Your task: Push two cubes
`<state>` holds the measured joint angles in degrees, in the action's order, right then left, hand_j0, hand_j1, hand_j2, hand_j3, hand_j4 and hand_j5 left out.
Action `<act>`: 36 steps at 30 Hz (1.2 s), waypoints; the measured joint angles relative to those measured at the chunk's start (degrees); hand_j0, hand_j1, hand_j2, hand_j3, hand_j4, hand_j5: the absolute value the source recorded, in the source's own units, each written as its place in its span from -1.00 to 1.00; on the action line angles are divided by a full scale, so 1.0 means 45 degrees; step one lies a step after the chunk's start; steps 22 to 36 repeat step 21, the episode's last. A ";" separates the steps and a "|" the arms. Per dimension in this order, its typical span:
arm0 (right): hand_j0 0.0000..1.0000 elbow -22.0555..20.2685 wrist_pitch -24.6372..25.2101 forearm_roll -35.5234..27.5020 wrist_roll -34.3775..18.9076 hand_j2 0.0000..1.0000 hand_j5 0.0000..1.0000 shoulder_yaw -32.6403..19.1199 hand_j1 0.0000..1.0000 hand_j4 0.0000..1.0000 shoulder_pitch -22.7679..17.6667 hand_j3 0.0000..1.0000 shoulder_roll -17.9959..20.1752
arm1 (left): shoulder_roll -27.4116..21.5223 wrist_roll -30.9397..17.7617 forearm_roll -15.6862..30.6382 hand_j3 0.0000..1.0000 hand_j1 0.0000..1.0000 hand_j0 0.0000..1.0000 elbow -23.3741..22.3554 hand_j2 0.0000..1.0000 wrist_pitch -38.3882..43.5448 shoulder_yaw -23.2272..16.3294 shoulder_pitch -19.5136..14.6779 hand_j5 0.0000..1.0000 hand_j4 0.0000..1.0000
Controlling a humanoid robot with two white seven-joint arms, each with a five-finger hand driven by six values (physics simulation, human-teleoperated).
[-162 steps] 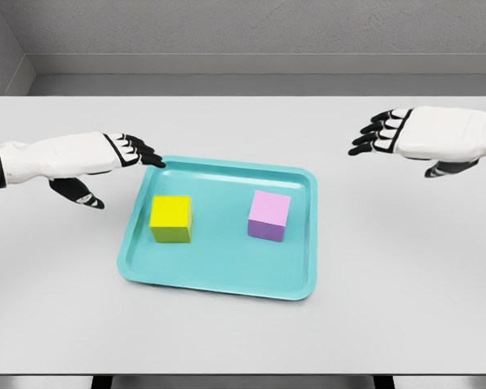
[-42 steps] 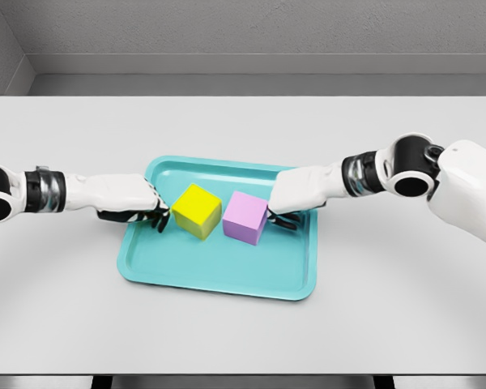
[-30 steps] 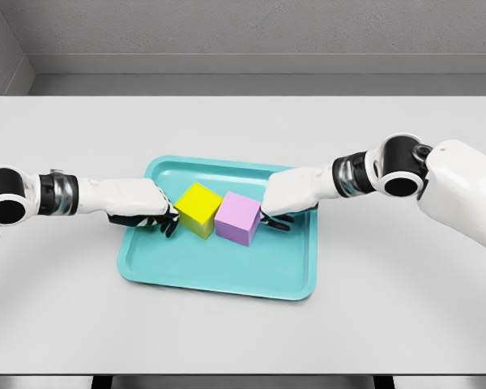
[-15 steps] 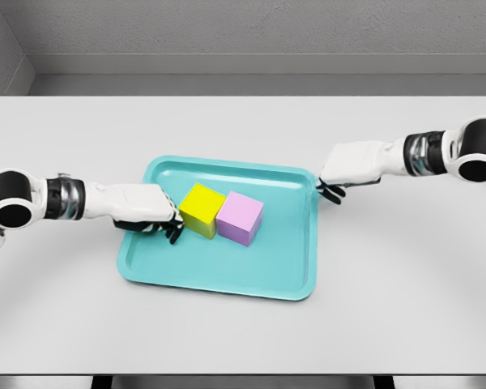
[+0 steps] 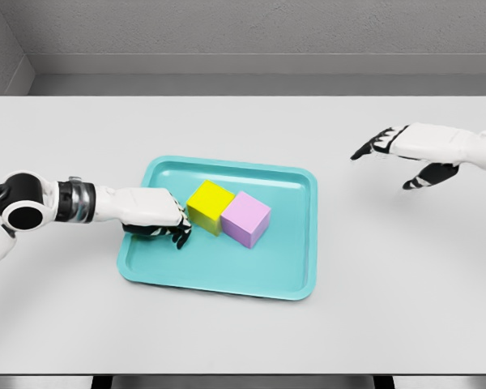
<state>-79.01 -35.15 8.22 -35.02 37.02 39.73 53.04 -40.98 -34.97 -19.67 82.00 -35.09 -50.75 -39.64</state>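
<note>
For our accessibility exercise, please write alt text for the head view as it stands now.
A yellow cube and a pink cube sit touching inside a teal tray on a white table. The left hand is beside the yellow cube; the right hand hovers open off to the tray's right.

Simulated test bench, rendered; plain flat white rectangular table point(image 5: 243, 332) as landmark; bare grey walls point(image 5: 251, 28) behind it; grey floor strip beyond its far edge.

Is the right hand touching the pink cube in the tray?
No: the right hand hangs open above the bare table, well right of the tray, while the pink cube sits against the yellow cube.
</note>
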 measured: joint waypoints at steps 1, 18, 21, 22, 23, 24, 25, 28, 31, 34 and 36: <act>1.00 0.0000 0.0001 -0.0083 0.0000 1.00 1.00 -0.0128 1.00 1.00 0.0019 1.00 0.0048 | 0.0008 -0.0006 0.0020 -0.25 -0.25 -0.25 -0.0019 -0.25 0.0000 0.0000 0.0000 -0.25 -0.25; 1.00 0.0001 -0.0002 -0.0364 -0.0001 1.00 1.00 -0.0449 1.00 1.00 0.0234 1.00 0.0809 | -0.2444 -0.0020 0.1748 1.00 1.00 1.00 -0.3517 1.00 -0.0016 0.3046 0.0098 1.00 1.00; 1.00 0.0001 -0.0003 -0.0365 -0.0002 1.00 1.00 -0.0448 1.00 1.00 0.0234 1.00 0.0814 | -0.2264 -0.0015 0.1776 1.00 1.00 1.00 -0.3925 1.00 -0.0015 0.3119 0.0098 1.00 1.00; 1.00 0.0001 -0.0003 -0.0365 -0.0002 1.00 1.00 -0.0448 1.00 1.00 0.0234 1.00 0.0814 | -0.2264 -0.0015 0.1776 1.00 1.00 1.00 -0.3925 1.00 -0.0015 0.3119 0.0098 1.00 1.00; 1.00 0.0001 -0.0003 -0.0365 -0.0002 1.00 1.00 -0.0448 1.00 1.00 0.0234 1.00 0.0814 | -0.2264 -0.0015 0.1776 1.00 1.00 1.00 -0.3925 1.00 -0.0015 0.3119 0.0098 1.00 1.00; 1.00 0.0001 -0.0003 -0.0365 -0.0002 1.00 1.00 -0.0448 1.00 1.00 0.0234 1.00 0.0814 | -0.2264 -0.0015 0.1776 1.00 1.00 1.00 -0.3925 1.00 -0.0015 0.3119 0.0098 1.00 1.00; 1.00 0.0001 -0.0003 -0.0365 -0.0002 1.00 1.00 -0.0448 1.00 1.00 0.0234 1.00 0.0814 | -0.2264 -0.0015 0.1776 1.00 1.00 1.00 -0.3925 1.00 -0.0015 0.3119 0.0098 1.00 1.00; 1.00 0.0001 -0.0003 -0.0365 -0.0002 1.00 1.00 -0.0448 1.00 1.00 0.0234 1.00 0.0814 | -0.2264 -0.0015 0.1776 1.00 1.00 1.00 -0.3925 1.00 -0.0015 0.3119 0.0098 1.00 1.00; 1.00 0.0001 -0.0003 -0.0365 -0.0002 1.00 1.00 -0.0448 1.00 1.00 0.0234 1.00 0.0814 | -0.2264 -0.0015 0.1776 1.00 1.00 1.00 -0.3925 1.00 -0.0015 0.3119 0.0098 1.00 1.00; 1.00 0.0001 -0.0003 -0.0365 -0.0002 1.00 1.00 -0.0448 1.00 1.00 0.0234 1.00 0.0814 | -0.2264 -0.0015 0.1776 1.00 1.00 1.00 -0.3925 1.00 -0.0015 0.3119 0.0098 1.00 1.00; 1.00 0.0001 -0.0003 -0.0365 -0.0002 1.00 1.00 -0.0448 1.00 1.00 0.0234 1.00 0.0814 | -0.2264 -0.0015 0.1776 1.00 1.00 1.00 -0.3925 1.00 -0.0015 0.3119 0.0098 1.00 1.00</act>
